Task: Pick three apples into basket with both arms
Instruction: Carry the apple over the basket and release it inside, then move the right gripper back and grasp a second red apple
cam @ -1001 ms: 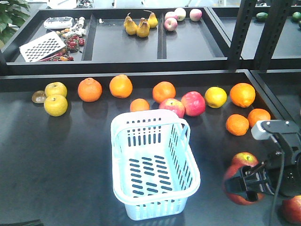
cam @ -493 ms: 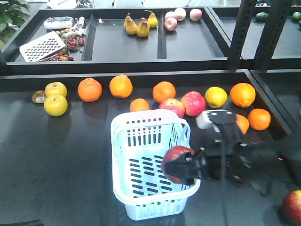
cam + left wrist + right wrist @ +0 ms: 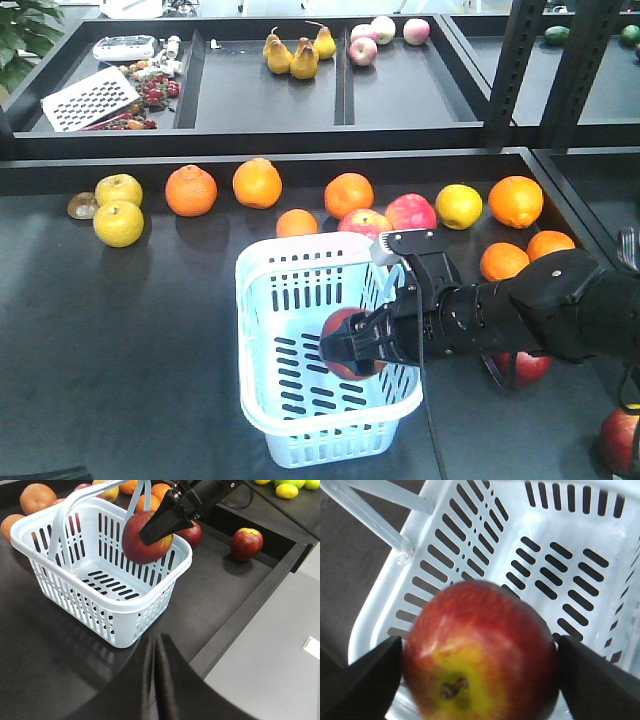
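My right gripper [image 3: 352,350] is shut on a dark red apple [image 3: 338,328], holding it just inside the pale blue basket [image 3: 300,440] near its right wall. In the right wrist view the apple [image 3: 480,650] sits stem-up between both black fingers [image 3: 365,680] above the slotted basket floor [image 3: 570,580]. A second dark apple [image 3: 522,368] lies on the table, partly behind the right arm. A third [image 3: 620,442] rests at the bottom right corner. My left gripper [image 3: 155,652] is shut on nothing, low near the table's front edge, short of the basket [image 3: 100,605].
Oranges [image 3: 191,190], yellow fruit [image 3: 118,222] and pink-red apples [image 3: 410,215] line the back of the table behind the basket. A shelf with pears [image 3: 295,55] stands beyond. Dark uprights [image 3: 520,70] rise at the right. The table's raised lip [image 3: 250,605] runs beside the basket.
My right arm carried the apple leftward from the table's right side, over the basket rim and lower into the basket. The apple that lay behind it now shows again.
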Robot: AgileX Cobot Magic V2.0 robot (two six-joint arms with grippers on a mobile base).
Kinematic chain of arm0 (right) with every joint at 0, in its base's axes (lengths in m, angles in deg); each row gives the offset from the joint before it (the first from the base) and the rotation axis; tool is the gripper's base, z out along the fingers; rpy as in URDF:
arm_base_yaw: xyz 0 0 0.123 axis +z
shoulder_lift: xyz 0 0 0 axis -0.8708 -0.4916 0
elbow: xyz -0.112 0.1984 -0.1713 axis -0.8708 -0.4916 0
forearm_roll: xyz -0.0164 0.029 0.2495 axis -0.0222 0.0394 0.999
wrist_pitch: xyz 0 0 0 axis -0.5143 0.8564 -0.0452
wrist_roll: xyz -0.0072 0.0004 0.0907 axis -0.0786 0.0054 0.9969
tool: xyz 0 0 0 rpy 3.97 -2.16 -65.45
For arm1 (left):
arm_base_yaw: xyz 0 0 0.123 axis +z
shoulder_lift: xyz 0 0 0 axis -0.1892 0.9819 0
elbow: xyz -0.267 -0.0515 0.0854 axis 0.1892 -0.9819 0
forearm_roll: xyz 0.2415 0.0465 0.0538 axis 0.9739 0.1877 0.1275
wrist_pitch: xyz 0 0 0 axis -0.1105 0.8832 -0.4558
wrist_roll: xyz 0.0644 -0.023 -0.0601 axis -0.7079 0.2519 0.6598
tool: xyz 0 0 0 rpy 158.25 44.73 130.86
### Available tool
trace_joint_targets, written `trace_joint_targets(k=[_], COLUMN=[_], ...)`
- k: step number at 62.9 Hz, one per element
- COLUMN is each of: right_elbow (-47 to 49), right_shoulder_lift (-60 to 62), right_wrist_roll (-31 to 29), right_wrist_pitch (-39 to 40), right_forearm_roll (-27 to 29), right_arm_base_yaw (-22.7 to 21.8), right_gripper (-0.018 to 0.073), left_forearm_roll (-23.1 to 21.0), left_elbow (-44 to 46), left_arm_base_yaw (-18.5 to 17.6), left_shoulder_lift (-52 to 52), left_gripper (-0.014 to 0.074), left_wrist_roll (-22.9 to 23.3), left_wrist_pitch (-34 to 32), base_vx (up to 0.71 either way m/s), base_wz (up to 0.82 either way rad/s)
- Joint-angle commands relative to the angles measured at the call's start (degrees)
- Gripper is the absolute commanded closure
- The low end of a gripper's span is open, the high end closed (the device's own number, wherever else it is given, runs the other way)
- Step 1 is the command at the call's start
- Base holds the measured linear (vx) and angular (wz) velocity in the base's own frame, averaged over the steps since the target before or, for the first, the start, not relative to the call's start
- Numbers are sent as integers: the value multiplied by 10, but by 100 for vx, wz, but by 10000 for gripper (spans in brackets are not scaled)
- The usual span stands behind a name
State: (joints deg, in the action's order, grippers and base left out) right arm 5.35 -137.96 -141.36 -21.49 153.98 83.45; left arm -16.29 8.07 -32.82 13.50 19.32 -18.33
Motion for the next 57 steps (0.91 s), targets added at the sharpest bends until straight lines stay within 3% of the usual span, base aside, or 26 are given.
trace_joint_targets(k=[1, 9, 17, 22, 27, 37, 47, 57], right_elbow=[18, 18, 18, 18, 18, 18, 18, 18], right_shoulder_lift=[22, 22, 35, 54, 76, 125, 161, 168], right_wrist_roll=[-9, -10, -9, 5, 50, 193, 354, 480], right_wrist_pitch=[3, 3, -12, -26, -44, -68, -68, -68], right_forearm_roll=[14, 13, 2, -22, -63, -216, -381, -513], right_arm_base_yaw=[0, 0, 0, -1, -1, -1, -10, -63], right_gripper=[-106, -95, -23, 69, 223, 575, 566, 562], left_forearm_roll=[-21, -21, -21, -20, -20, -20, -20, -20], left_elbow=[14, 14, 14, 14, 14, 14, 14, 14], left_arm_base_yaw=[-2, -2, -2, -2, -2, -2, -2, -2], left_shoulder_lift=[2, 2, 2, 2, 2, 2, 2, 2], left_gripper=[603, 603, 603, 603, 603, 603, 603, 603], left_wrist_roll=[5, 5, 5, 5, 5, 5, 5, 5], left_wrist_pitch=[-29, -29, -29, -29, -29, -29, -29, -29], base_vx=[0, 0, 0, 0, 0, 0, 0, 0], base_wz=[0, 0, 0, 0, 0, 0, 0, 0])
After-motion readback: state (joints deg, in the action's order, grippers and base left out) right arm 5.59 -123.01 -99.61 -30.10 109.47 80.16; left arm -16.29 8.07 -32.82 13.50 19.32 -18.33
